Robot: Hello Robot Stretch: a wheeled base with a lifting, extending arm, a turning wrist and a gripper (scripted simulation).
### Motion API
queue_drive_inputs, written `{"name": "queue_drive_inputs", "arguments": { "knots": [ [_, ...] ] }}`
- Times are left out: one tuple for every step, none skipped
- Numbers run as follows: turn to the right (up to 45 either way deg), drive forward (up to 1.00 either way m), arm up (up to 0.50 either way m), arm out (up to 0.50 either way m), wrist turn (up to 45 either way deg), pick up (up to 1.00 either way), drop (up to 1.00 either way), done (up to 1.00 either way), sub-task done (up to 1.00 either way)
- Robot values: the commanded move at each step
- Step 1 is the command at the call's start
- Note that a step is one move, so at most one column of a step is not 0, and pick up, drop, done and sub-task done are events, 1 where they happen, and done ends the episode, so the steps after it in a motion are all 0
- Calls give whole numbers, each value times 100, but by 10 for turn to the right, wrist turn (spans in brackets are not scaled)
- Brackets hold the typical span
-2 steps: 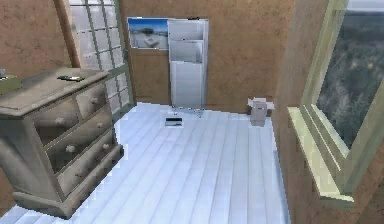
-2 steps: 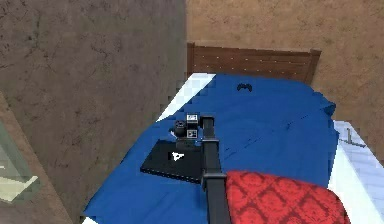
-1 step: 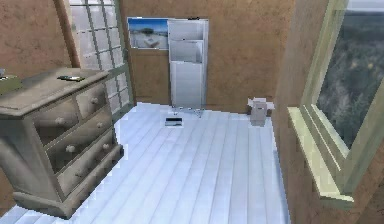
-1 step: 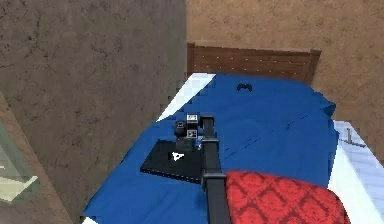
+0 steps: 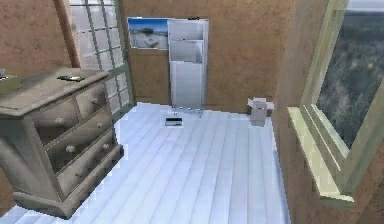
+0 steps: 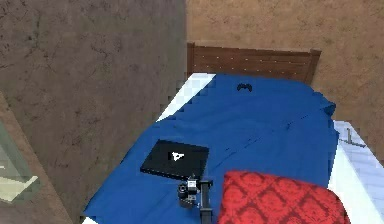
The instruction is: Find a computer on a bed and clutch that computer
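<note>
A flat black closed computer [image 6: 175, 160] lies on the blue cover of a bed [image 6: 270, 125] in the arm side view, toward the cover's near left part. My gripper [image 6: 187, 191] shows as a small dark body at the end of the arm [image 6: 207, 205], just below the computer's near right corner. The bed lies right behind the gripper's far end, so I cannot tell whether it holds anything, nor whether it touches the computer.
A red patterned cushion [image 6: 280, 198] lies right of the arm. A small dark object [image 6: 244, 90] sits near the wooden headboard [image 6: 255, 62]. A brown wall [image 6: 90, 90] runs along the bed's left. The forward view has a dresser [image 5: 60, 130], a white cabinet [image 5: 188, 65] and open pale floor [image 5: 200, 160].
</note>
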Motion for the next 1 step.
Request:
{"name": "queue_drive_inputs", "arguments": {
  "knots": [
    [0,0,0,0,0,100,0,0,0]
  ]
}}
